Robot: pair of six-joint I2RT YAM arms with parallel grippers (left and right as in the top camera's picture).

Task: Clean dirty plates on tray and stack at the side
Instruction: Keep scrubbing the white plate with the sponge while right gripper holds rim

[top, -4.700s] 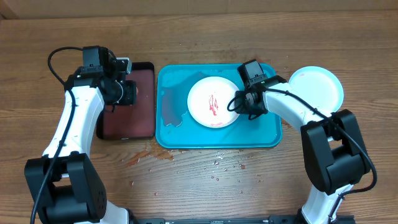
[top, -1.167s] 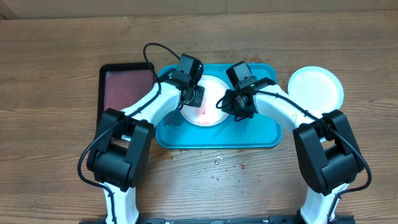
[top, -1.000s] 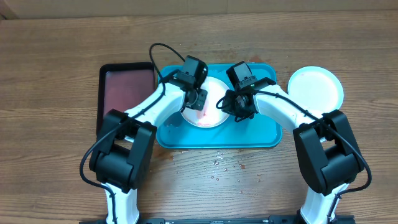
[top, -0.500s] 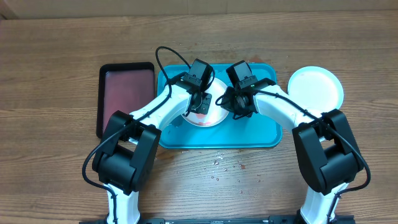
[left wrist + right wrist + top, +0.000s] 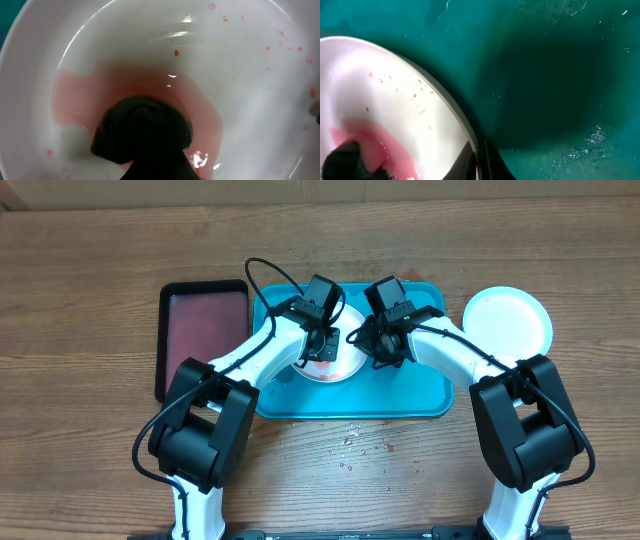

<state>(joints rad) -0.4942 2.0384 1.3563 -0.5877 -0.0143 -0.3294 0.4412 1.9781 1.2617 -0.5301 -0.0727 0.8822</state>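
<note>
A white plate [image 5: 341, 370] with a wet pink-red smear [image 5: 200, 110] lies in the turquoise tray [image 5: 420, 395]. My left gripper [image 5: 322, 347] is over the plate's middle, shut on a dark wad [image 5: 142, 131] that presses into the smear. Its fingers are hidden behind the wad. My right gripper [image 5: 481, 162] is shut on the plate's right rim, one finger inside and one outside. In the right wrist view the plate [image 5: 380, 90] fills the left side, with the wad [image 5: 342, 160] at the bottom left and the wet tray floor [image 5: 545, 75] on the right.
A clean white plate [image 5: 507, 320] sits on the wooden table right of the tray. A black-rimmed dark-red tray [image 5: 203, 340] lies to the left. Water drops and red specks [image 5: 350, 445] dot the table in front of the blue tray.
My left gripper has come down with the dark wad from above the dark-red tray onto the plate's middle, spreading the red into a pink film. The right gripper has closed on the plate's rim.
</note>
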